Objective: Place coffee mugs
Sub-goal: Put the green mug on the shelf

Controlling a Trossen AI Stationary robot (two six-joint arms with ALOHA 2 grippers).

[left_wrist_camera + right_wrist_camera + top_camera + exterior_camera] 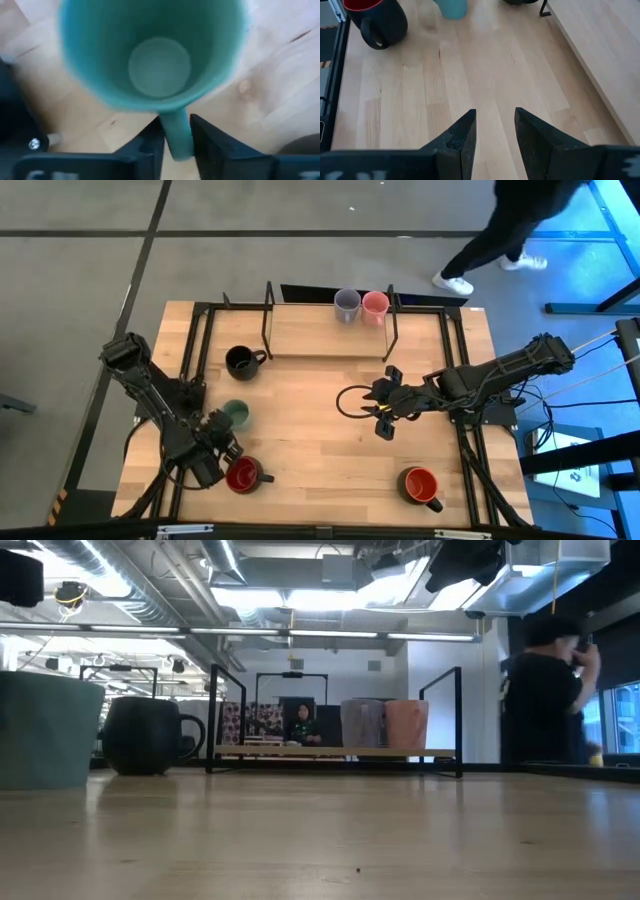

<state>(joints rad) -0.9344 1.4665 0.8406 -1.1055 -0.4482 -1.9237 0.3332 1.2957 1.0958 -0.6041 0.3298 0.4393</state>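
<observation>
A: Item one, the left gripper (176, 145). State of the fingers?

B: Narrow. The two dark fingers (150, 150) stand on either side of the handle of the pale green mug (152, 55), pressed close to it. In the wrist view the handle runs straight down between them; the mug stands upright, its teal-green inside bare. In the high view this mug (235, 415) sits near the left front of the table (320, 380), just behind one red mug (243, 475).

A: Item two, the right gripper (494, 135).

B: Fingers part-way apart, a gap of bare wood between them, holding and touching nothing. It hovers over the middle right of the table (384, 412), arm reaching in from the right edge.

A: Remaining mugs, with places.

B: Black mug (241, 362): left side, beside the rack's left post, handle toward the rack. Round-bodied, dark in the low view (145, 735). Lavender mug (347, 305) and pink mug (375, 306): side by side on the raised wooden shelf (320, 330) at the far edge, apparently touching, both upright. The low view shows them as a grey-lavender cylinder and a pink one.

A: And the reds?

B: Two, both dark outside and red inside. One at left front, just beside the left gripper; the second red mug (420, 485) at right front, well apart, handle toward the near right corner.

A: Anything beyond the table?

B: A person (500, 230) in dark clothing, walking on the floor at the far right.
</observation>
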